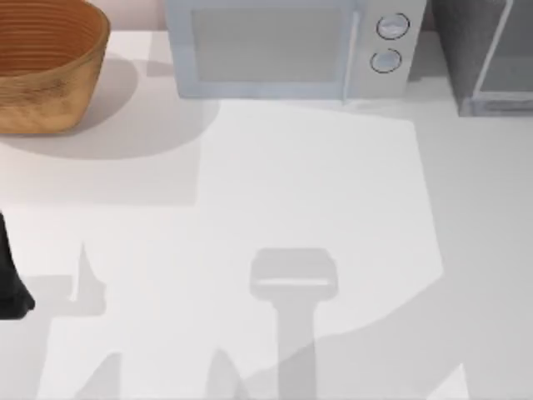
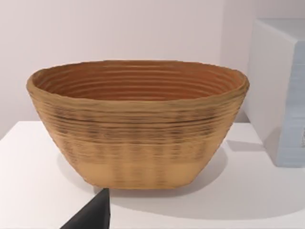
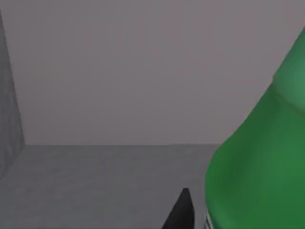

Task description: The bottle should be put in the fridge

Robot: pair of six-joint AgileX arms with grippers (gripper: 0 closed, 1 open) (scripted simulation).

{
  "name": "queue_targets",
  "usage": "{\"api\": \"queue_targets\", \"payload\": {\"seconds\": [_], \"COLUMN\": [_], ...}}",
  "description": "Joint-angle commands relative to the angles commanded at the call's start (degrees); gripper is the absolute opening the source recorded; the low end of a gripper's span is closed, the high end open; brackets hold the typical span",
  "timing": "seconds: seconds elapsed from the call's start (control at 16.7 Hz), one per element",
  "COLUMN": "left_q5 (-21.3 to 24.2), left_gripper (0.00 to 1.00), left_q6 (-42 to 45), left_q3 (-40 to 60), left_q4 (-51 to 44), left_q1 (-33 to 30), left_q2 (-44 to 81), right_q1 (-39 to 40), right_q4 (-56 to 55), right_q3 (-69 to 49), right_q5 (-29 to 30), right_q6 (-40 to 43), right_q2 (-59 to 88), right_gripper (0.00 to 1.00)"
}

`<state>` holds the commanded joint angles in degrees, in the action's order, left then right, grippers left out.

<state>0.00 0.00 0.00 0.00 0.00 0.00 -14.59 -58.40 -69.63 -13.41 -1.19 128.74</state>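
Standing inside fridge (image 3: 95,181): bottle (image 3: 257,162)

The setting is a rendered kitchen counter. A white table (image 1: 333,208) serves as the worktop, backed by a plain pale wall (image 2: 119,28). Three kitchen items stand along the far edge: a woven basket (image 1: 42,67) at the left, a light grey microwave (image 1: 291,46) with two round dials (image 1: 390,42) at the centre, and a dark grey fridge (image 1: 491,54) with a glassy door panel at the right. The right wrist view shows a grey box interior (image 3: 119,95) with flat floor and walls; a green bottle (image 3: 257,167) stands close beside a dark fingertip (image 3: 181,212).
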Motion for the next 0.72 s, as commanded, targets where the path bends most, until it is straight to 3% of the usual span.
{"api": "queue_targets", "payload": {"seconds": [0.3, 0.6, 0.72], "left_q5": [0.0, 0.0, 0.0], "left_gripper": [1.00, 1.00, 1.00], "left_q6": [0.0, 0.0, 0.0], "left_q3": [0.0, 0.0, 0.0], "left_q4": [0.0, 0.0, 0.0], "left_q1": [0.0, 0.0, 0.0], "left_q2": [0.0, 0.0, 0.0], "right_q1": [1.5, 1.7, 1.7], "right_q4": [6.7, 7.7, 7.7], "right_q3": [-14.0, -15.5, -15.5], "right_q5": [1.4, 1.6, 1.6], "right_q6": [0.3, 0.4, 0.4], "right_q2": [6.6, 7.4, 7.4], "right_gripper": [0.01, 0.01, 0.16]}}
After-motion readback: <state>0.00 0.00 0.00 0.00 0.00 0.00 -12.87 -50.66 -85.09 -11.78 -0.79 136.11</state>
